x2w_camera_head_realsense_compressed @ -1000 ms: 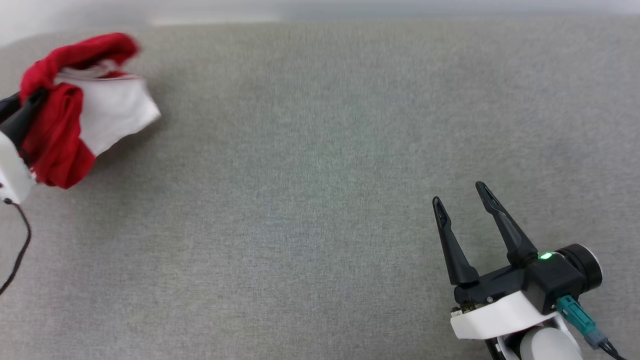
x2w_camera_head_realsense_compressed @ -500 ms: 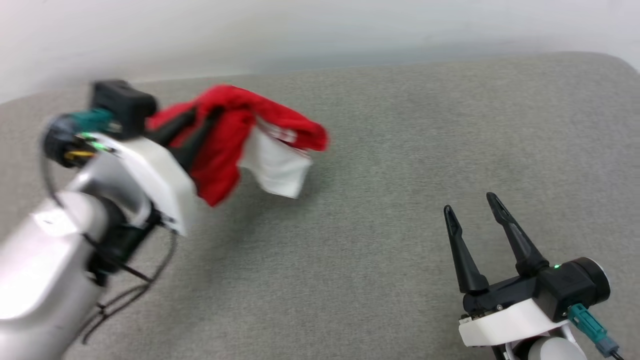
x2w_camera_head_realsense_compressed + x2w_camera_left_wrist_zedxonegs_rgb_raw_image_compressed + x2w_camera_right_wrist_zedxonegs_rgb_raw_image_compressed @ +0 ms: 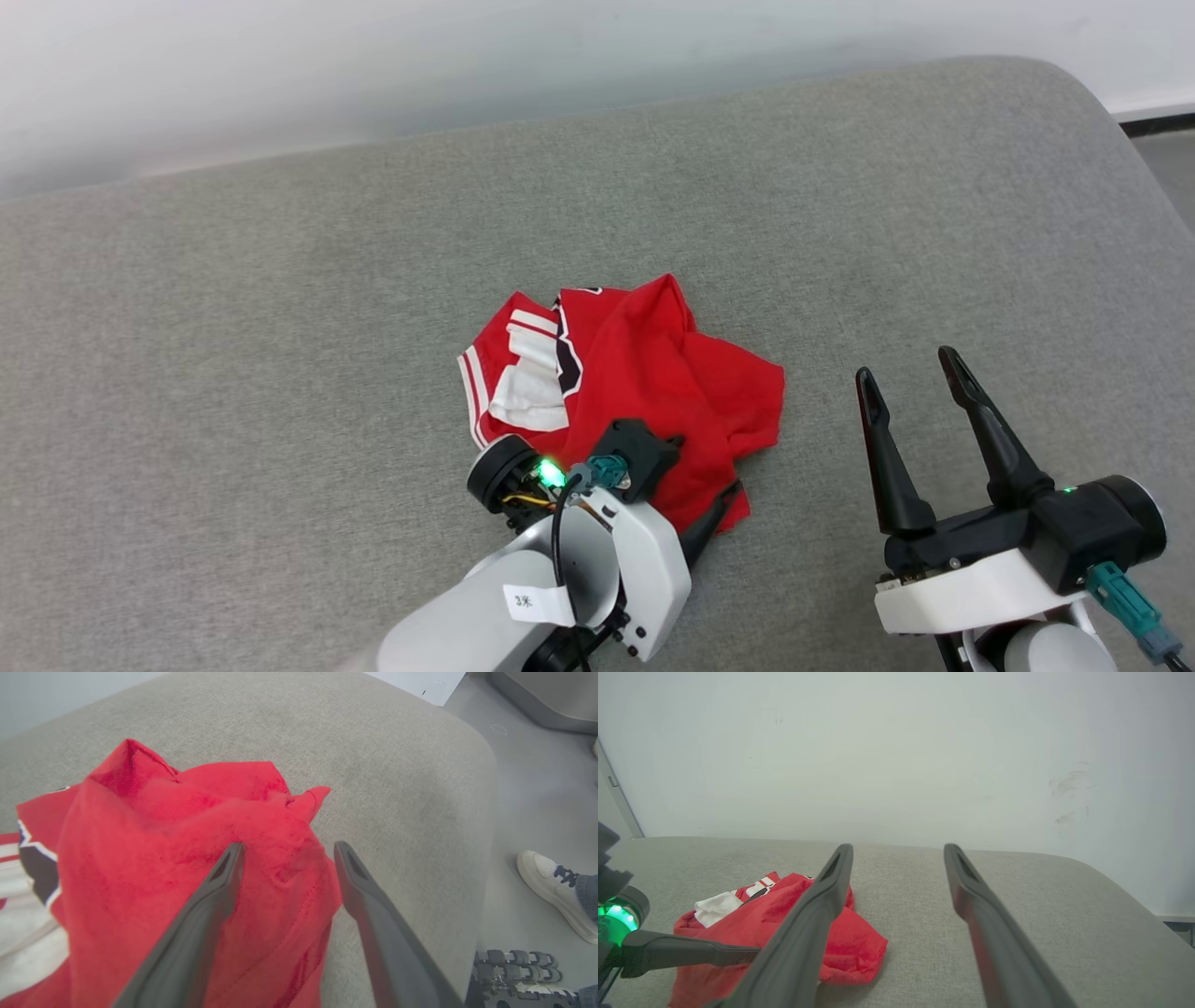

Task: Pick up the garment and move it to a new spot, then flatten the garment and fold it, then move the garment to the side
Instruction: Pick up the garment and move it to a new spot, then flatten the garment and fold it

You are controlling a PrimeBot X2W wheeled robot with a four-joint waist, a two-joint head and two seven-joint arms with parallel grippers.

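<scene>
Garment (image 3: 644,373) — crumpled red heap with the white sleeve and striped trim showing on its left side, lying around the middle of the grey cushion (image 3: 280,373). Left pincer (image 3: 287,847) sits at its near-right edge, fingers apart, cloth bunched beneath and between them, not clamped. Right pincer (image 3: 906,364) — fingers spread wide, empty, off to the right, clear of the cloth.

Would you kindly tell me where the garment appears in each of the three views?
Head view: garment at centre, crumpled.
Left wrist view: left half, close up.
Right wrist view: lower left.
Shared landmark: its white sleeve, on the garment's left side in each.
</scene>
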